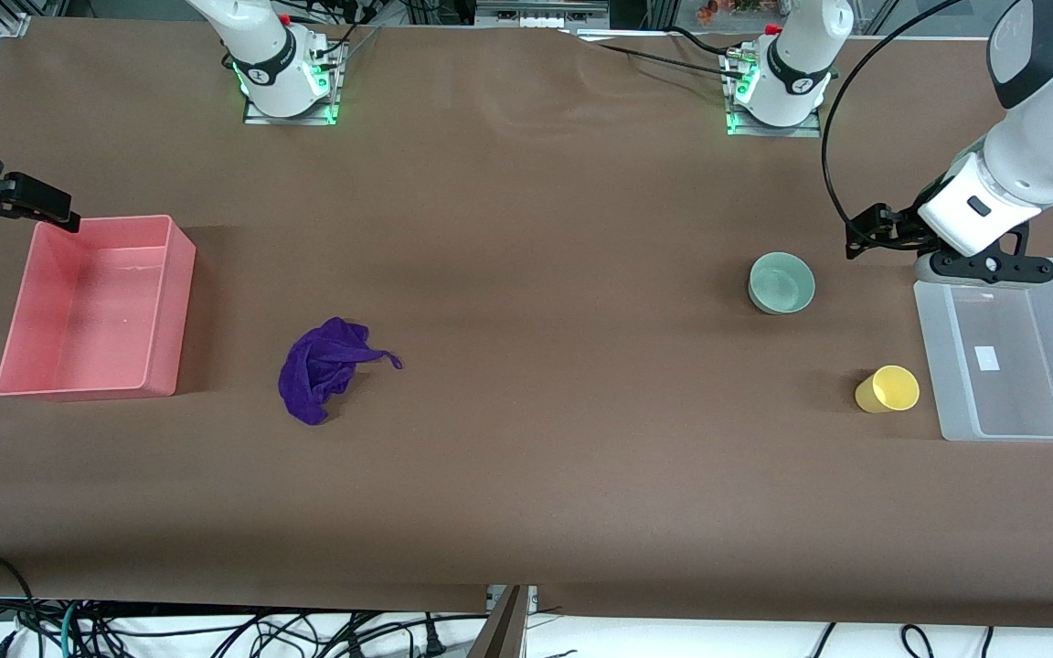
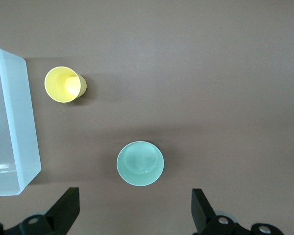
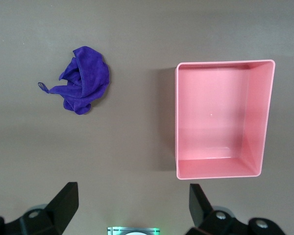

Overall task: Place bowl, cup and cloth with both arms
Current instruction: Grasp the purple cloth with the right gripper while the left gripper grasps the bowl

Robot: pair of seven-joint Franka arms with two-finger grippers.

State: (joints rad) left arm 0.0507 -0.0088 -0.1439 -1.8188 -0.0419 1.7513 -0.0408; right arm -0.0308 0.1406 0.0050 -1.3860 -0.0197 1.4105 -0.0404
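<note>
The left gripper [image 2: 134, 215] is being held wide open, nothing being gripped between its fingers [image 2: 66, 208], as is shown in the left wrist view. In the front view the left gripper [image 1: 865, 236] is being carried in the air at the left arm's end of the table, beside the rim of the clear bin [image 1: 1006, 366], and is being hung close to the bowl [image 1: 781, 282]. The bowl [image 2: 140, 163] is being seen upright on the table with nothing in it. The cup [image 1: 888, 389] is being seen standing nearer to the front camera than the bowl, just beside the clear bin [image 2: 12, 127] but apart from it; the cup [image 2: 64, 84] is being shown upright, its mouth open upward.

The right gripper [image 3: 132, 213] is likewise being held wide open and empty, its fingers [image 3: 63, 203] being spread far apart. In the front view the right gripper [image 1: 28, 203] is being held aloft at the right arm's end of the table, by the farther corner of the pink bin [image 1: 92, 306]. The pink bin [image 3: 223, 120] is being shown empty. The cloth [image 1: 325, 367] is being seen lying crumpled on the brown table [image 1: 526, 475], near the pink bin toward the table's middle; the cloth [image 3: 83, 81] is being touched by neither gripper.
</note>
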